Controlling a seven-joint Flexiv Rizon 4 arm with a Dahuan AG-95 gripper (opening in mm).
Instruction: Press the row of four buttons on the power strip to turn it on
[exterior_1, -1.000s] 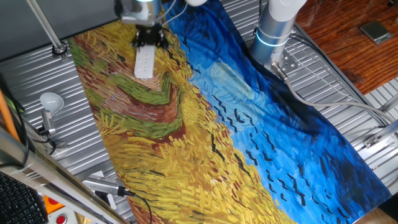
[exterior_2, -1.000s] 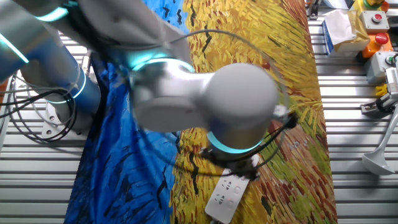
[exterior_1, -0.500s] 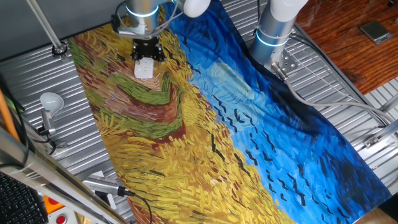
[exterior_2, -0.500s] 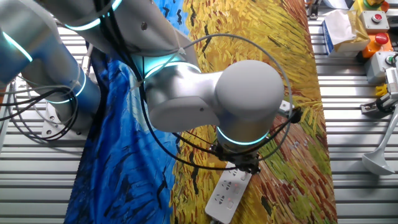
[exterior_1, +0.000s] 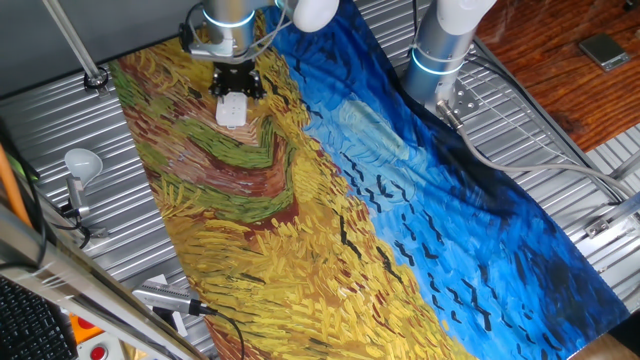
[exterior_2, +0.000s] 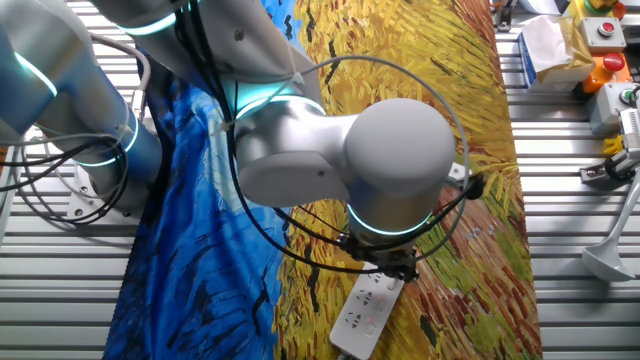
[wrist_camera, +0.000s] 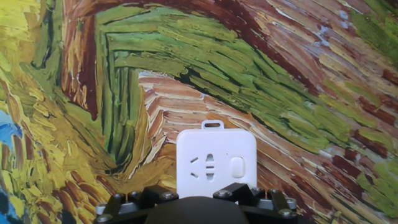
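Note:
The white power strip (exterior_1: 232, 112) lies on the painted cloth near the table's far left, its far half covered by my gripper (exterior_1: 232, 84). In the other fixed view the gripper (exterior_2: 392, 268) stands right over the strip's (exterior_2: 363, 312) upper end, and its fingertips are hidden. The hand view shows the strip's free end (wrist_camera: 214, 155) with a socket and one pale rounded button (wrist_camera: 237, 166) of the row. The black gripper body (wrist_camera: 199, 202) hides the rest of the row. No view shows a gap or contact between the fingertips.
A white ladle lies off the cloth at the left. The arm's base (exterior_1: 440, 50) rises at the back. Boxes with red and orange knobs (exterior_2: 598, 40) and a white ladle lie by one table edge.
Over the last second my gripper came down over the power strip and now covers its far half. In the last half second it has barely moved.

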